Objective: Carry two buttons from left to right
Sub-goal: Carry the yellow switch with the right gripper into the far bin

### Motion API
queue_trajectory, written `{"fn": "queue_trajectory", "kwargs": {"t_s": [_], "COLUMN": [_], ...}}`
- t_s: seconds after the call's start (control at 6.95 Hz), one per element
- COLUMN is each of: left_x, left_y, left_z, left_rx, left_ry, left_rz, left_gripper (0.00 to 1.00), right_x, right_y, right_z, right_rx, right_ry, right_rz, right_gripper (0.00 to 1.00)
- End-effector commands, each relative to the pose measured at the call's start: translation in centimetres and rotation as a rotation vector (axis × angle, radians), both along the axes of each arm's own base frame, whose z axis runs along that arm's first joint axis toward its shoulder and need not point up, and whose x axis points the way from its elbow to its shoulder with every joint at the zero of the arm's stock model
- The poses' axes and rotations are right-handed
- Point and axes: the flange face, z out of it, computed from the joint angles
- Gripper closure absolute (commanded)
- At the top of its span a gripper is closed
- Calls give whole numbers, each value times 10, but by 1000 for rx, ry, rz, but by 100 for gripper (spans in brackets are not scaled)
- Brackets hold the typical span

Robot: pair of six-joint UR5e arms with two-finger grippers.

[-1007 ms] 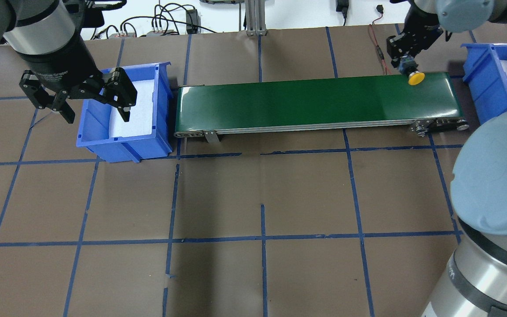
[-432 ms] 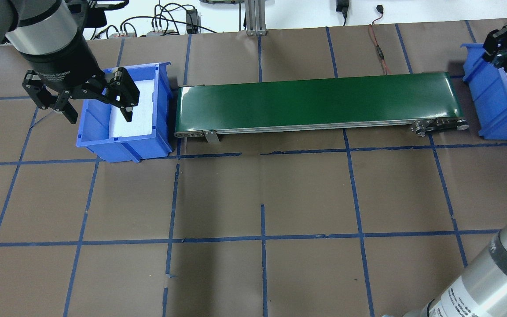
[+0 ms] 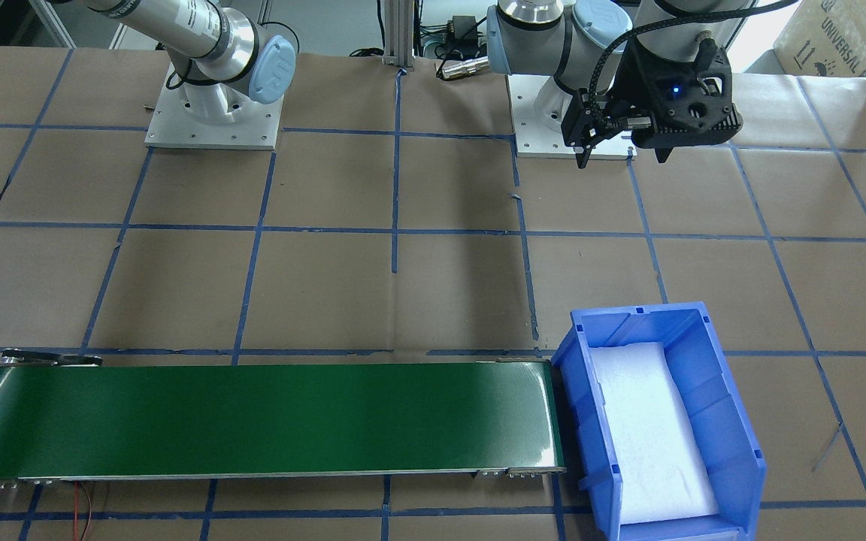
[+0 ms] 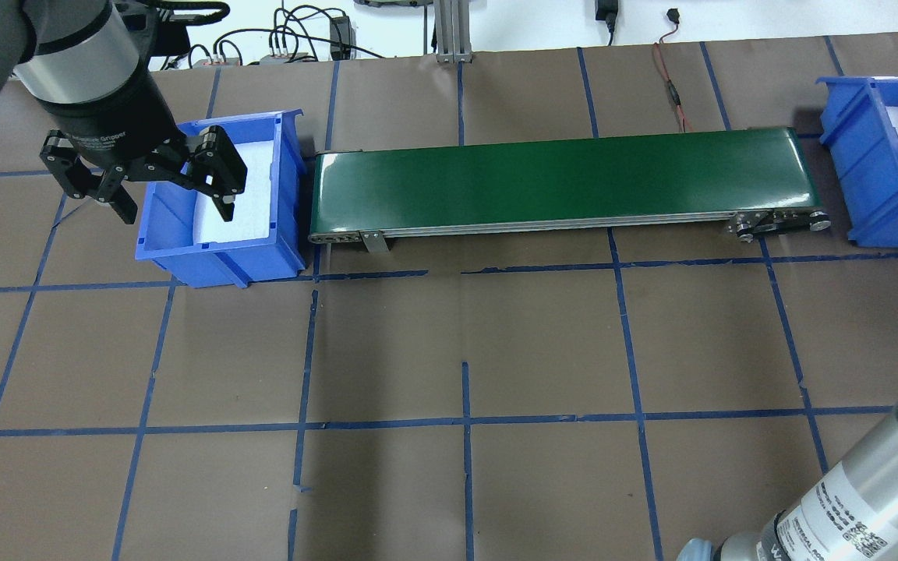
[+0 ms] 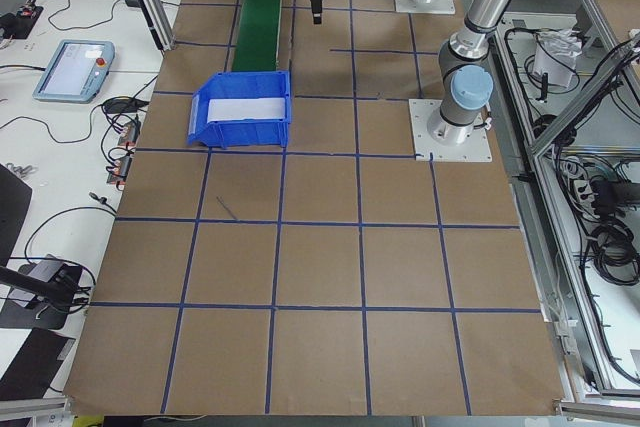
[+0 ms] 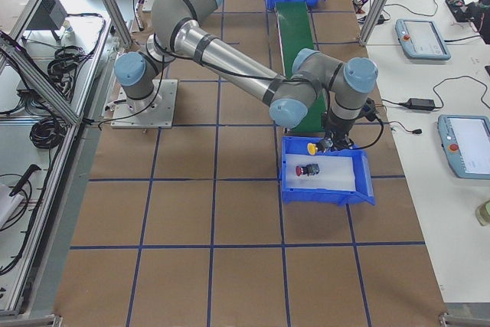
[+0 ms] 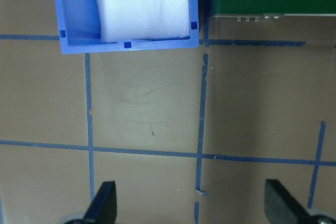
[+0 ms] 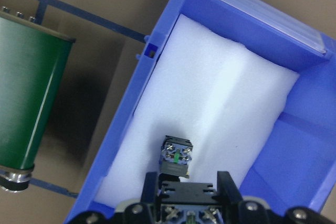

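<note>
Final drop, I'd say: right end effector [image 8: 187,182] clenched on yellow button [image 6: 311,146] over right bin [image 6: 325,198], red button [image 6: 308,168] already in. Next: let go gently; left end effector [image 4: 175,204] is released.

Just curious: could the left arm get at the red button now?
Probably not. The red button lies in the right blue bin, beyond the conveyor's far end from the left gripper, and the right arm hangs over that bin.

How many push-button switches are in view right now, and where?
2. The red mushroom-capped push-button lies on the white foam in the right-end blue plastic bin; the yellow-capped push-button is in the right gripper over it. None seems hidden.
</note>
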Motion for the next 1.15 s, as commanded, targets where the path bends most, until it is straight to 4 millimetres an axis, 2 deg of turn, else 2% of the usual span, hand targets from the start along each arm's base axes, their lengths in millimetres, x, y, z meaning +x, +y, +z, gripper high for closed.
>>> {"fn": "queue_trajectory", "kwargs": {"t_s": [0.0, 0.14, 0.29, 0.43, 0.72, 1.01], "left_x": [1, 0, 0, 1, 1, 1], "left_y": [1, 0, -2, 0, -1, -1], "left_z": [1, 1, 1, 1, 2, 2], "left_rx": [-1, -1, -2, -2, -5, -4], "left_ry": [-3, -2, -3, -3, -3, -3], "left_rz": [-2, -3, -3, -2, -2, -2], "left_gripper": [0, 0, 0, 0, 0, 0], "right_x": [-24, -25, -4, 8, 6, 2], "right_y": [-35, -50, -65, -74, -81, -83], "right_z": [-43, -66, -79, -86, -107, -110], "right_rx": [-16, -29, -47, -64, -82, -82], "right_ry": [4, 9, 13, -3, -18, -16], "right_rz": [-1, 5, 33, 45, 38, 35], "right_gripper": [92, 92, 92, 92, 92, 92]}}
